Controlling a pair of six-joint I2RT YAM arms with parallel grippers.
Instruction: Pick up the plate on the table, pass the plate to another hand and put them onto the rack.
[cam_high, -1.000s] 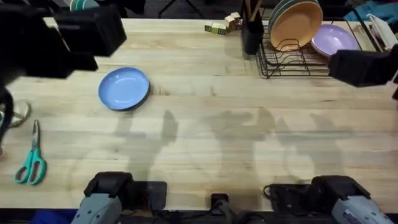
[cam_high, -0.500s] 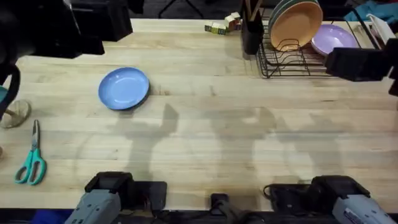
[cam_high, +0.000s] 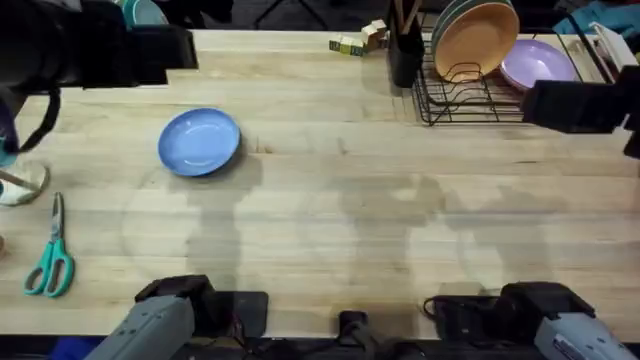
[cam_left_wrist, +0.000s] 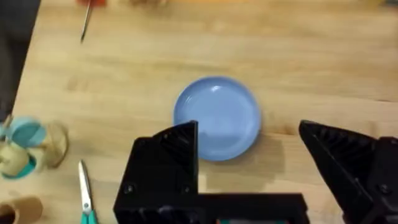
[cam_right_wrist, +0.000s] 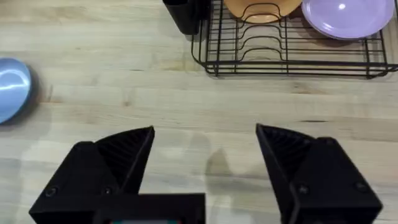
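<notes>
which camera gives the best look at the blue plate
The left wrist view: the blue plate lies large between the open fingers, its lower-left edge hidden by the left one. The overhead view shows it whole but smaller; the right wrist view cuts it off at the edge.

Both arms are matte black where they rise over the table (cam_high: 330, 200), each showing as a blocky dark mass, and their bases at the table's near edge carry grey housings on black mounts. The left gripper (cam_left_wrist: 249, 165) has two broad, wedge-shaped black fingers on a black crossbar. The right gripper (cam_right_wrist: 205, 158) matches it, with faintly ribbed inner faces.
</notes>
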